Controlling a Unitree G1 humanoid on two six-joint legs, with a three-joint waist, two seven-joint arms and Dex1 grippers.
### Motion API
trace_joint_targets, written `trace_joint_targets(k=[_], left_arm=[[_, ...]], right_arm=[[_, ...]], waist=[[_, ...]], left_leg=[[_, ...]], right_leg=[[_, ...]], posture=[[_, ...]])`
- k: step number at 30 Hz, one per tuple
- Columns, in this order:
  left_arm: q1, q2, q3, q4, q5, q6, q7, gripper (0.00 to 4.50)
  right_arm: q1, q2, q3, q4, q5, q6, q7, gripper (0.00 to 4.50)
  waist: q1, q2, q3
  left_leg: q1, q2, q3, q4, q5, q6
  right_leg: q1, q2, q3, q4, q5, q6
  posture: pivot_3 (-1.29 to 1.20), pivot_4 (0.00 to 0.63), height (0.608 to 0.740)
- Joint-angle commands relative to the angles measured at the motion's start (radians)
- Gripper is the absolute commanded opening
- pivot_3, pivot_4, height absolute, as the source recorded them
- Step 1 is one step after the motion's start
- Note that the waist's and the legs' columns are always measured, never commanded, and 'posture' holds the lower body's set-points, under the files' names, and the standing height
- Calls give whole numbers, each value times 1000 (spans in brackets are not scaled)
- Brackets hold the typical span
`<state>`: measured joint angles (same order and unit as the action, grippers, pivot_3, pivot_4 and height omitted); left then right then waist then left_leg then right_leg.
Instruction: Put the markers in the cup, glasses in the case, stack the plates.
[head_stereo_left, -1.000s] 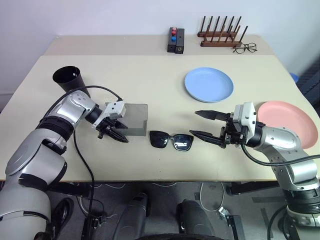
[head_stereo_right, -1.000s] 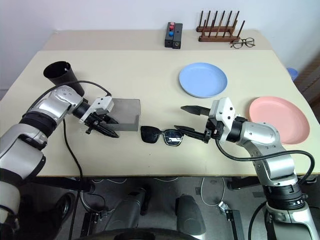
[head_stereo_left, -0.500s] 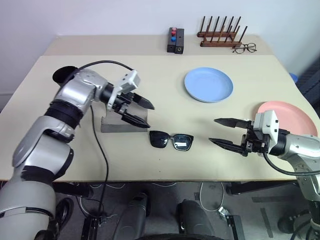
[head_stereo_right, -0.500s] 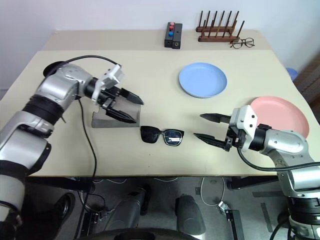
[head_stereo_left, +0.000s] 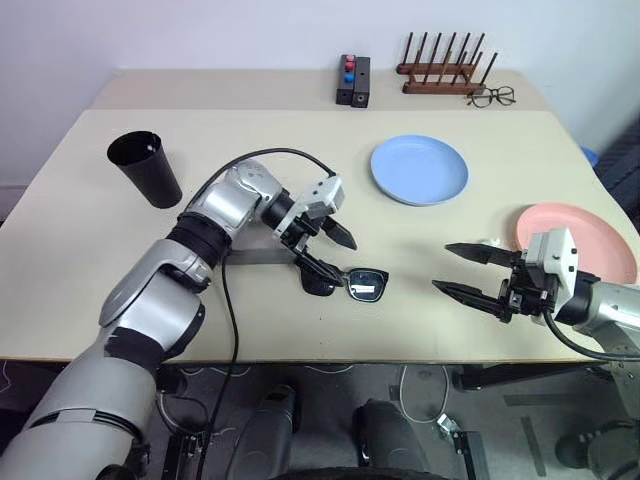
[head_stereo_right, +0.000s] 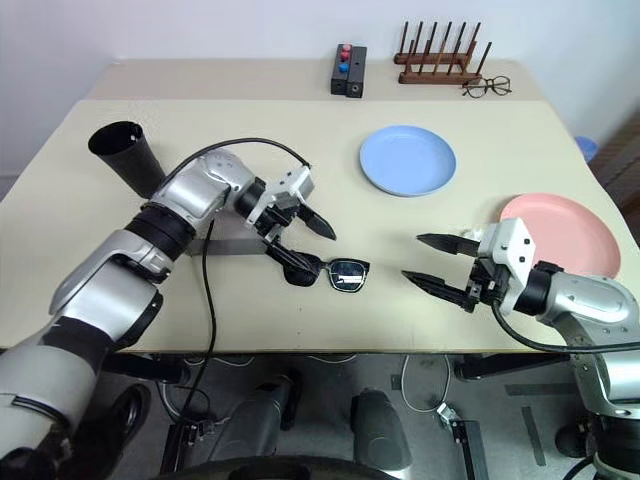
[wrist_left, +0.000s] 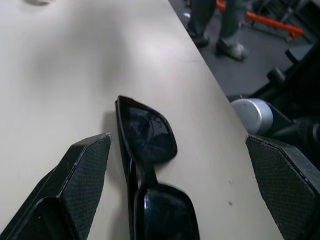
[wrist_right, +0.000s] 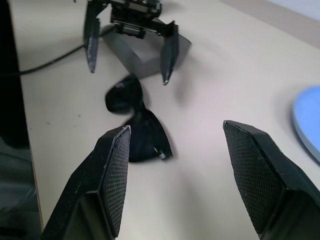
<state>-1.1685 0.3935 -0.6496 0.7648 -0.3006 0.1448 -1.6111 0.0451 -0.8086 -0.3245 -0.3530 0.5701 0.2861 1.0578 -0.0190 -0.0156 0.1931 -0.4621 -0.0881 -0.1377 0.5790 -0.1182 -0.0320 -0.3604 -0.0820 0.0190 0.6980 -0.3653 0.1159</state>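
The setting looks like a robotics lab or test room rather than a home. A plain beige counter (head_stereo_left: 300, 150) stands against a bare white wall (head_stereo_left: 200, 30), with a second, lower counter surface (head_stereo_left: 230, 88) pushed up behind it. Household items are laid out sparsely as test props: a wooden peg rack (head_stereo_left: 443, 70), a small black box with red and blue buttons (head_stereo_left: 351, 80), and thin-rimmed spectacles (head_stereo_left: 490, 96). Loose cables (head_stereo_left: 420, 385) trail over the grey floor (head_stereo_left: 330, 385) beneath.
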Motion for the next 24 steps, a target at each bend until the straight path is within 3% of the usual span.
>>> trace_joint_targets(k=[1, 10, 15, 18, 20, 24], left_arm=[[6, -38, 21, 16, 46, -10, -3, 4453], [23, -163, 74, 125, 216, -115, 92, 4453], [35, -183, 83, 151, 290, -123, 128, 4453], [29, -177, 95, 157, 311, -120, 112, 3688], [3, -166, 104, 172, 326, -114, 85, 2796], [-28, -164, 123, 202, 348, -107, 63, 2796]], right_arm=[[19, -17, -43, -28, -13, -28, -3, 3012], [35, -28, -15, -27, -39, 25, -37, 3012], [19, -13, 4, -35, -47, 23, -61, 3012], [15, -11, 12, -35, -50, 18, -66, 3012], [9, -11, 16, -31, -51, 17, -67, 3012], [-11, -12, 30, -20, -56, 10, -68, 3012]], waist=[[1, 0, 0], [6, 0, 0], [3, 0, 0], [4, 0, 0], [4, 0, 0], [4, 0, 0]], left_leg=[[0, 0, 0, 0, 0, 0], [0, 0, 0, 1, 0, 0], [0, 0, 0, 0, 0, 0], [0, 0, 0, 0, 0, 0], [0, 0, 0, 0, 0, 0], [0, 0, 0, 0, 0, 0]], right_leg=[[0, 0, 0, 0, 0, 0], [0, 0, -1, 0, 0, 0], [0, 0, 0, 0, 0, 0], [0, 1, -1, 0, 0, 0], [1, 1, -1, 0, 0, 0], [1, 2, -1, 0, 0, 0]], posture=[[0, 150, 737], [0, 150, 737], [0, 150, 737], [0, 150, 737], [0, 150, 737], [0, 150, 737]])
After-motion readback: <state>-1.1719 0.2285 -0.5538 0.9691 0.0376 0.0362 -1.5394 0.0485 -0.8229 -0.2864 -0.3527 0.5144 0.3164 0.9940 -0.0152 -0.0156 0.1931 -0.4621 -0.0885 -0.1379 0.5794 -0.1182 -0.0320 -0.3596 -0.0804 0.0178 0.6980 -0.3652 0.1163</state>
